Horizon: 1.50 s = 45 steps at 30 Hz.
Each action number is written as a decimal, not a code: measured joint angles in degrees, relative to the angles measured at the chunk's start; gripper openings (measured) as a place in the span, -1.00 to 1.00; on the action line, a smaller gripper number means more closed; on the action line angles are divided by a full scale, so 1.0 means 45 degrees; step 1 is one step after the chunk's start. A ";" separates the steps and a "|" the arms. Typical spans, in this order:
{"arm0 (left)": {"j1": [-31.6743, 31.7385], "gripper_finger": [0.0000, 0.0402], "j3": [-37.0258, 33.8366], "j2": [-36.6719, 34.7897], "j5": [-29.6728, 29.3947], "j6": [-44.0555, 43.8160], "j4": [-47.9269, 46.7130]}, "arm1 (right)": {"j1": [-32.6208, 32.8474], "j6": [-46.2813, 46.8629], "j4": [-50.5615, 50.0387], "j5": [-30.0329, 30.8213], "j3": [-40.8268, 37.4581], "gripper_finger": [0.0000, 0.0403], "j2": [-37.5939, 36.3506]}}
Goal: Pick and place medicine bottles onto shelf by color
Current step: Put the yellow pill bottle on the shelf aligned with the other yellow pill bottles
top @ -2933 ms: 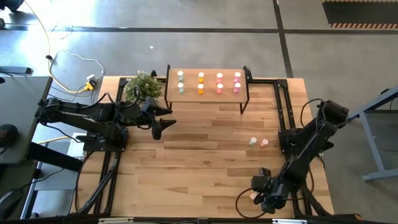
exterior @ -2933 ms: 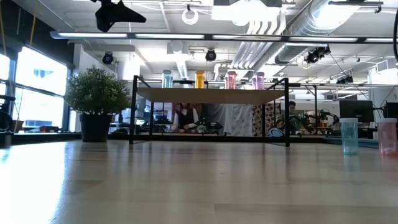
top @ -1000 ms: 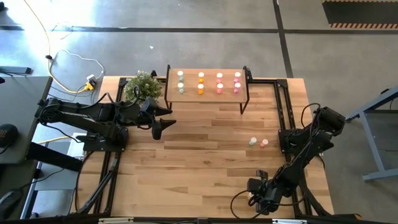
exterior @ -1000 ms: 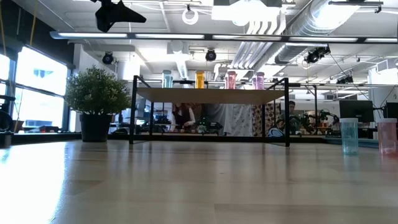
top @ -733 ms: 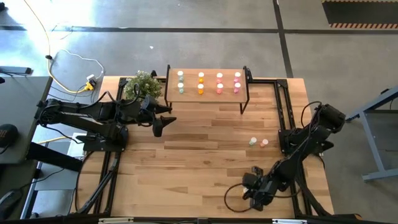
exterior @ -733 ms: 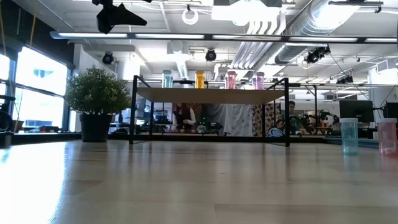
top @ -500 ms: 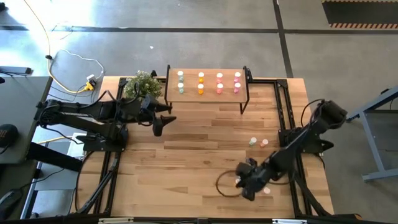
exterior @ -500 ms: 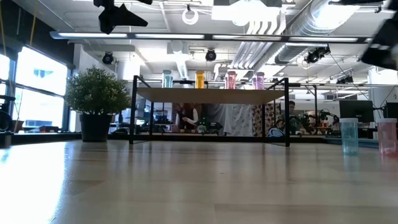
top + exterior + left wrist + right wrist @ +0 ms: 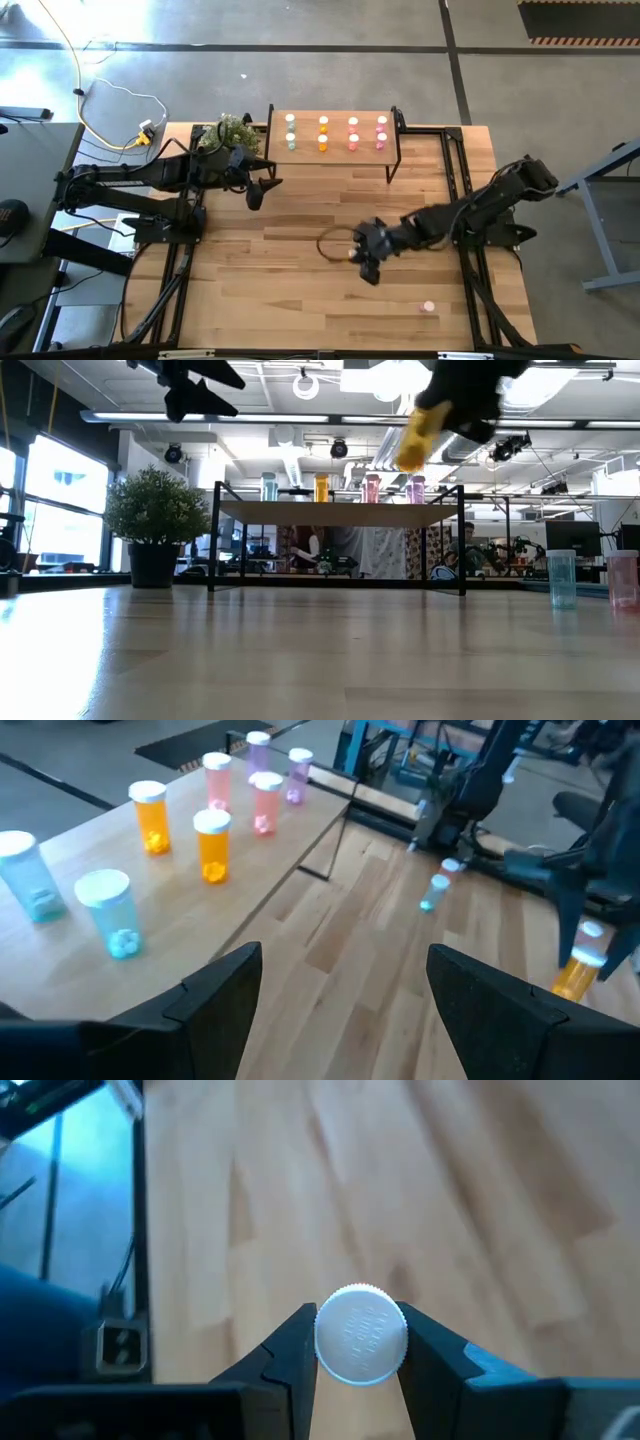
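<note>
Right gripper (image 9: 366,262) jaws clench our orange bottle (image 9: 413,435) mid-desk | shelf (image 9: 335,152) lies ahead | left gripper (image 9: 255,193) jaws released, nearer the shelf.

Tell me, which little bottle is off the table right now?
The orange bottle, pinched in the right tool above mid-table. Every other bottle stands on the shelf or the tabletop.

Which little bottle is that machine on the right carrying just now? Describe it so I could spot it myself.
Start at the small light-wood shelf on black legs at the far edge of the slatted wooden table, then come toward the table's middle, where the right arm's pincer hangs. Pinched in it is a tiny orange bottle with a white cap, the only bottle off the table or shelf.
</note>
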 joint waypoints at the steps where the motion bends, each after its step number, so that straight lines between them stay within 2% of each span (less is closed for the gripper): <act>1: 0.0155 0.37 0.0004 0.0000 0.0132 0.0134 -0.0057 | -0.0288 -0.0290 -0.0184 0.0002 0.0233 -0.49 -0.0002; 10: 0.1444 0.37 0.0000 0.0000 0.1463 0.0969 -0.0432 | -0.2818 -0.2435 -0.1420 -0.0008 0.1990 -0.49 0.0002; 21: 0.2335 0.37 0.0000 0.0000 0.1509 0.1110 -0.0624 | -0.6095 -0.5773 -0.2782 -0.0345 0.4125 -0.49 -0.0002; 27: 0.2633 0.37 0.0001 0.0000 0.1475 0.0408 -0.0624 | -0.7610 -0.7841 -0.3200 -0.1621 0.5539 -0.49 0.0402; 32: 0.2654 0.37 0.0000 0.0000 0.1374 0.0401 -0.0629 | -0.8379 -0.9282 -0.4194 -0.2549 0.7240 -0.49 0.1531; 38: 0.2654 0.37 0.0000 0.0000 0.1101 0.0172 -0.0639 | -0.8786 -0.9921 -0.6403 -0.3278 0.9239 -0.49 0.2703; 45: 0.2654 0.37 0.0000 0.0000 0.1101 0.0259 -0.0736 | -0.8772 -1.0406 -0.7207 -0.3712 0.9886 -0.49 0.3644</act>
